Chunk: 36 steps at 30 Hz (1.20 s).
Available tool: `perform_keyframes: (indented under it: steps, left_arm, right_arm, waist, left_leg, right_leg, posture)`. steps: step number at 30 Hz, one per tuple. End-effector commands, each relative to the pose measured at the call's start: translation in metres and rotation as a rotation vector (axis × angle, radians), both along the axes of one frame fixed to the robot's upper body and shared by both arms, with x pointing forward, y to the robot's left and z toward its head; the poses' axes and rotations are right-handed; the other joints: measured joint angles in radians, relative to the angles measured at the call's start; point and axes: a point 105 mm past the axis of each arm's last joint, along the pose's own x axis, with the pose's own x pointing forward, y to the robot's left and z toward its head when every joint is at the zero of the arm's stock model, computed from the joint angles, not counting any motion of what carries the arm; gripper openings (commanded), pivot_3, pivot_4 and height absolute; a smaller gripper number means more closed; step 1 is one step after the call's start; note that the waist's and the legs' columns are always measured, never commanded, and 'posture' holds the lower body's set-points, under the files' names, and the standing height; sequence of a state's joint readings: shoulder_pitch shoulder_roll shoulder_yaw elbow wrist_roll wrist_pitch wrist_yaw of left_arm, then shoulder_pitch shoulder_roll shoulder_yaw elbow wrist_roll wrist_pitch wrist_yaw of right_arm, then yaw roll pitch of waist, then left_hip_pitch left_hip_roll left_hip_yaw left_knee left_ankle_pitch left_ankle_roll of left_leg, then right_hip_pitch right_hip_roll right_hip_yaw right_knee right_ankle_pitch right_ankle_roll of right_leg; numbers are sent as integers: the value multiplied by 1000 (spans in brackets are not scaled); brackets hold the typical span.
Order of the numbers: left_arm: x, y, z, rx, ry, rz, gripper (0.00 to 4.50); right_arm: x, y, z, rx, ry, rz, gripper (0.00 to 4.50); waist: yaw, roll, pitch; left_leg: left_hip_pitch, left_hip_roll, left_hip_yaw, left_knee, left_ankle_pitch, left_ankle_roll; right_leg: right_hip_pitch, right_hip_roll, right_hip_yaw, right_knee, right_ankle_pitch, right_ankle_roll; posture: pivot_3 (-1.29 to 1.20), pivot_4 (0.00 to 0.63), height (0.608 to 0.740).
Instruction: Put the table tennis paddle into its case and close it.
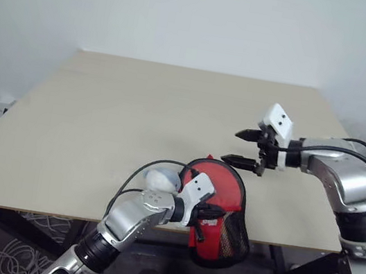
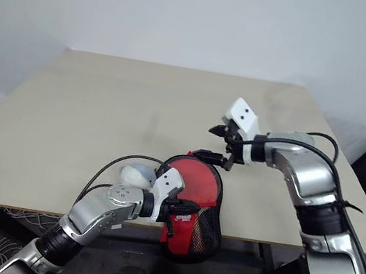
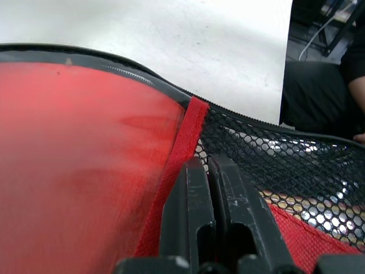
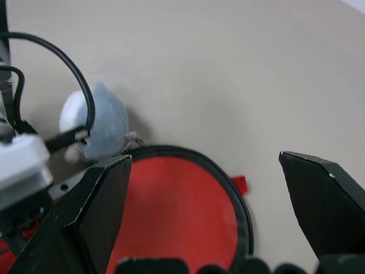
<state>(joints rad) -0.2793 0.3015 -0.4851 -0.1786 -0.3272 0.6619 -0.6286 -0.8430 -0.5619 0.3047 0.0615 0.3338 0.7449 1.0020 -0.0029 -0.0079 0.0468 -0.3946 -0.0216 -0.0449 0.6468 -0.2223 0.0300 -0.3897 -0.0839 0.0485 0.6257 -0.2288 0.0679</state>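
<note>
Beige table, white wall, and the case [image 1: 223, 214] pinned at the near edge with the paddle [image 4: 177, 211] seemingly already inside.

Left gripper [image 1: 199, 214] is clamped shut on the case around its mesh pocket, which hangs off the table edge, probably so it won't slide while the other arm works. Right gripper [image 1: 248, 148] hovers well above the far rim, fingers spread wide and holding nothing, lined up I'd guess to go for the zip. Whether it's zipped at all, can't tell from here.
</note>
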Motion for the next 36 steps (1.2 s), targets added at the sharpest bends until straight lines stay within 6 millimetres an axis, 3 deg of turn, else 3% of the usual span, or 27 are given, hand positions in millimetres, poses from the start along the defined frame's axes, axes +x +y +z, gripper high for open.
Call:
perform_keyframes:
  steps: [1, 8, 14, 33, 36]
  left_arm:
    - [-3, -2, 0, 2, -24, -26, 42]
    - [-2, -8, -6, 32, -69, -45, 42]
    - [-7, -13, -8, 48, -101, -96, 42]
    - [-6, -10, -12, 70, -124, -117, 42]
    - [-5, -9, -13, 73, -126, -112, 42]
  right_arm:
    - [9, 21, 3, -17, -9, 37, 4500]
    - [17, 71, -19, -57, 63, 94, 4500]
    - [9, 96, -36, -130, 68, 201, 4500]
    - [-44, 128, -64, -314, 160, 732, 4500]
    - [-48, 137, -70, -325, 158, 751, 4500]
  waist:
    - [0, 0, 0]
    - [1, 1, 0]
    - [1, 1, -1]
    - [0, 4, -3]
    - [-2, 5, -4]
  left_leg:
    - [0, 0, 0, 0, 0, 0]
    - [0, -1, 0, 0, 0, 0]
    - [0, -1, -1, 0, 0, 0]
    - [1, -2, -4, -1, 0, -1]
    - [1, -2, -4, -1, 0, -1]
  right_leg:
    - [0, 0, 0, 0, 0, 0]
    - [0, 0, 0, 1, 1, -1]
    - [0, 0, -1, 1, 1, -1]
    - [0, 0, -3, 2, 1, 0]
    - [0, 0, -3, 2, 1, 0]
  posture:
    - [0, 0, 740]
    - [0, 0, 740]
    - [0, 0, 740]
    - [0, 0, 740]
    - [0, 0, 740]
